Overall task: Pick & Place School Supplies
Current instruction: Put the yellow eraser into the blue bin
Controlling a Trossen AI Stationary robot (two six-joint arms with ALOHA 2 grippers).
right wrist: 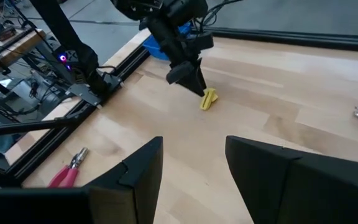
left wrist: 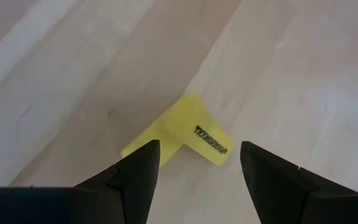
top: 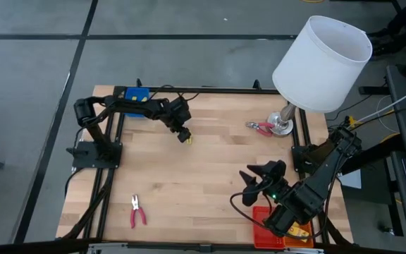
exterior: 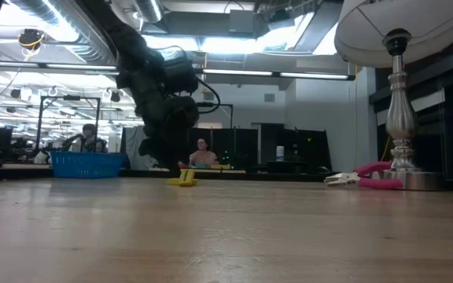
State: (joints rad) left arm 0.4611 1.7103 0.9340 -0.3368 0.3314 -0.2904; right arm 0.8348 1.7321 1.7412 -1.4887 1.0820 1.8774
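Note:
A small yellow L-shaped piece [left wrist: 188, 132] with black print lies flat on the wooden table, toward its far side [top: 187, 138]. My left gripper [left wrist: 199, 146] is open just above it, fingers pointing down, one on each side of the piece [right wrist: 208, 98]. The low view shows this gripper [exterior: 171, 161] a little above the piece [exterior: 185, 178]. My right gripper [right wrist: 194, 142] is open and empty over the table's near right part [top: 256, 185]. One pair of red-handled pliers [top: 138, 212] lies near the near left corner. Another pair [top: 261, 127] lies against the lamp base.
A white-shaded lamp [top: 323, 63] stands at the far right, with its metal base [top: 282, 127] on the table. A blue tray [top: 136, 94] sits at the far left edge. At the near right edge, a red tray [top: 268, 220] has a yellow-orange packet [top: 299, 231] beside it. Black frame rails border the table.

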